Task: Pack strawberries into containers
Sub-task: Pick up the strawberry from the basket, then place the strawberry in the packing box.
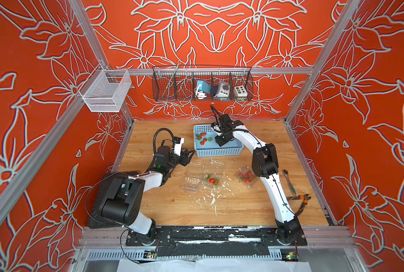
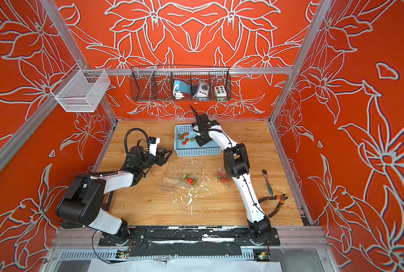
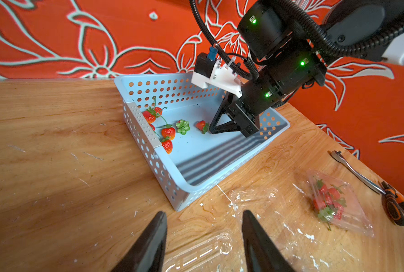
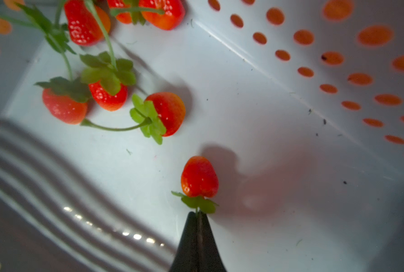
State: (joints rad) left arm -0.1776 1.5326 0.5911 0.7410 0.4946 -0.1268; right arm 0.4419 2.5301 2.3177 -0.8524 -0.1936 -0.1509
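Scanning the paint-flecked wooden table inside red floral walls, I see my right gripper pinching a strawberry by its stem in the blue basket; left gripper, jaws apart and empty, hovers near the containers.

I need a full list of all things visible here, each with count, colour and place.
basket: one, light blue, far on the table
containers: three, clear, mid-table
strawberries: seven in basket, more in two containers, red
wire basket: one, black, back wall
mesh basket: one, white, side rail
metal tool: one, silver, table's right edge
pliers: one, orange-black, beside it
left end effector: black, open, empty
right end effector: black, shut on a strawberry stem
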